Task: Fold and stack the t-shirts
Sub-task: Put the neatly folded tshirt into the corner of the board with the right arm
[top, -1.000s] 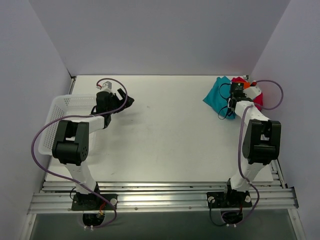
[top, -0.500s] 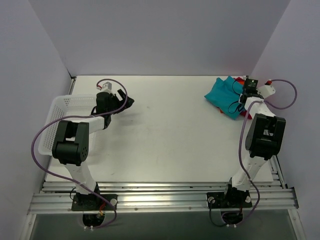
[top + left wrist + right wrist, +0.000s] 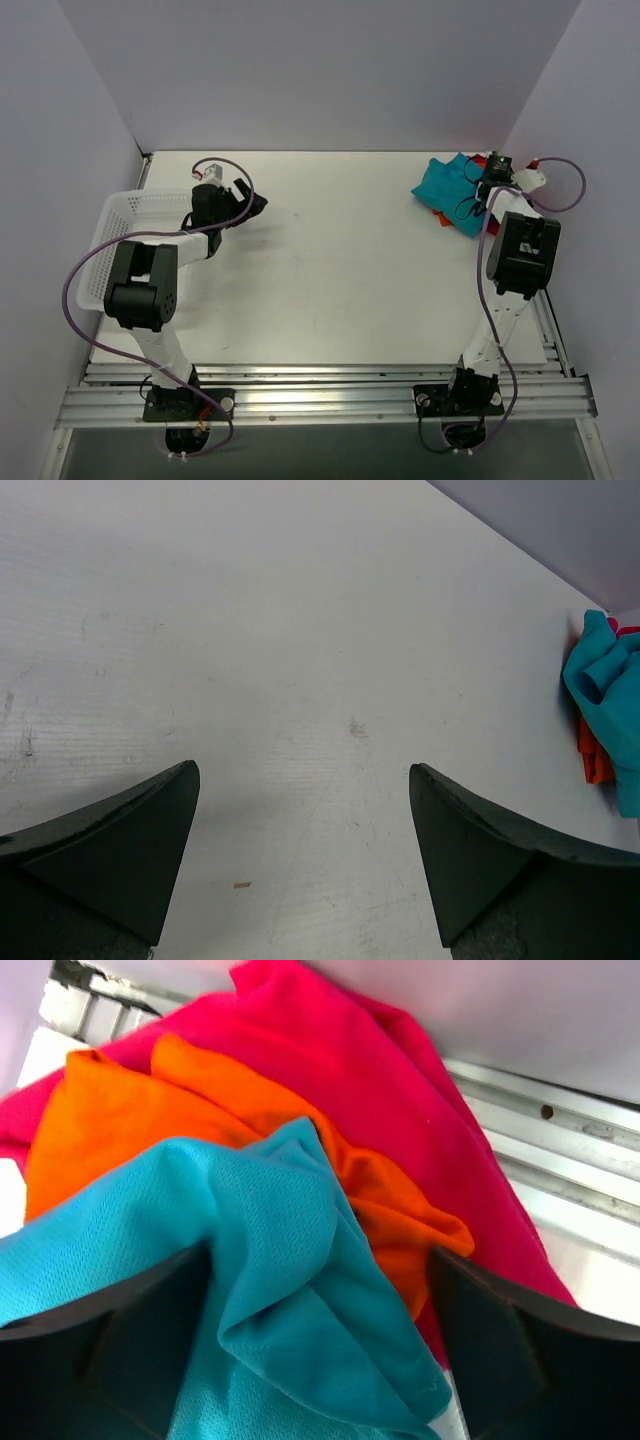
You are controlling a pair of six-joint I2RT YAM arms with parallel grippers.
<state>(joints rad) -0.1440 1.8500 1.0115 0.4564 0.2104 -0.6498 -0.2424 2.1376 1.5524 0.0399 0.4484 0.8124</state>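
- The left gripper [image 3: 302,780] hangs over the bare white table [image 3: 350,260], left of centre and towards the back. Its fingers [image 3: 120,850] are spread wide with nothing between them.
- Just to that arm's left, a white mesh basket [image 3: 105,240] sits at the table's left edge, partly overhanging it.
- The three t-shirts lie in one crumpled heap in the far right corner, well apart from the left gripper.
- The teal-blue t-shirt [image 3: 290,1290] is on top, rumpled into folds. From above it covers most of the heap.
- The orange t-shirt [image 3: 250,1110] is bunched under the teal one, and part of it pokes out along the teal one's edge.
- The magenta-pink t-shirt [image 3: 400,1070] is at the bottom. It spreads out to the metal rail [image 3: 560,1150] beside the table.
- The right arm is stretched out to that corner, and the right gripper [image 3: 320,1260] is right down over the heap.
- Its dark fingers [image 3: 110,1340] stand wide apart, one on each side of a raised fold of the teal cloth. The fold lies between them unpinched.
- I cannot tell from here whether the fingertips touch the cloth.
- From the left wrist's view the heap shows only at the far right edge, teal above orange.
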